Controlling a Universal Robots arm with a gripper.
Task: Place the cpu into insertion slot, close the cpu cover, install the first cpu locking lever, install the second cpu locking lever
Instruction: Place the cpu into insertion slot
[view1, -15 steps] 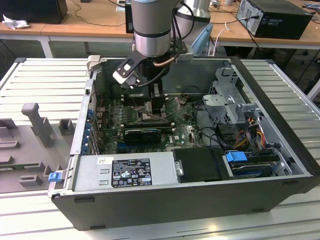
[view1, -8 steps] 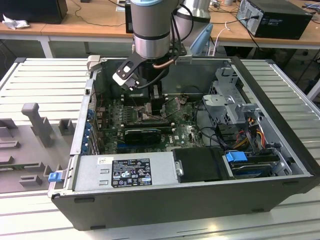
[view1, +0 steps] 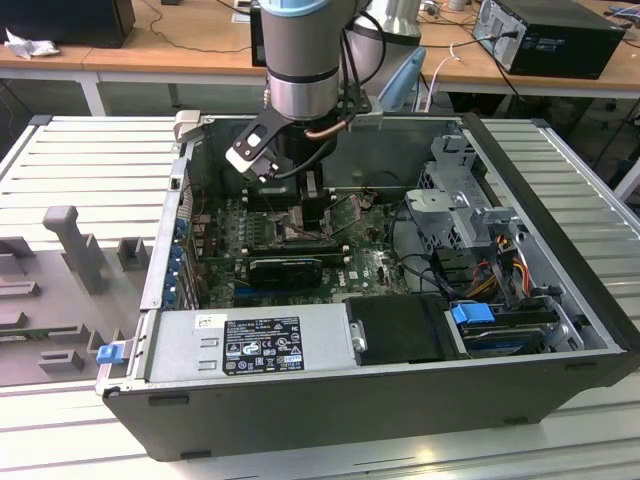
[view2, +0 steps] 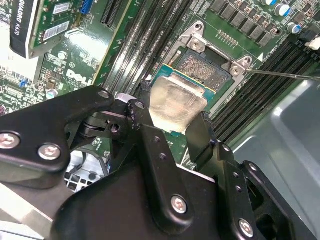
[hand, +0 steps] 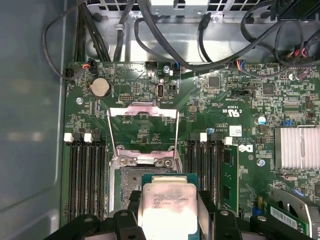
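My gripper (view2: 170, 121) (hand: 170, 210) is shut on the cpu (view2: 176, 102) (hand: 167, 202), silvery face toward the cameras, with a black finger on each of two opposite edges. The cpu hangs just over the near part of the insertion slot (view2: 204, 67) (hand: 127, 180), whose tan pin field still shows beyond it. I cannot tell whether chip and socket touch. The cpu cover (hand: 142, 111) stands swung open on the far side of the socket, with a thin wire locking lever (hand: 112, 135) raised at each side. In the exterior view the gripper (view1: 303, 210) reaches down into the open computer case.
Long black memory slots (hand: 86, 175) (view2: 150, 35) flank the socket on both sides. Cables (hand: 165, 45) hang along the case wall past the board. A finned heatsink (hand: 297, 147), a black card (view1: 285, 268), the power supply (view1: 250, 345) and a drive cage (view1: 455, 200) crowd the case.
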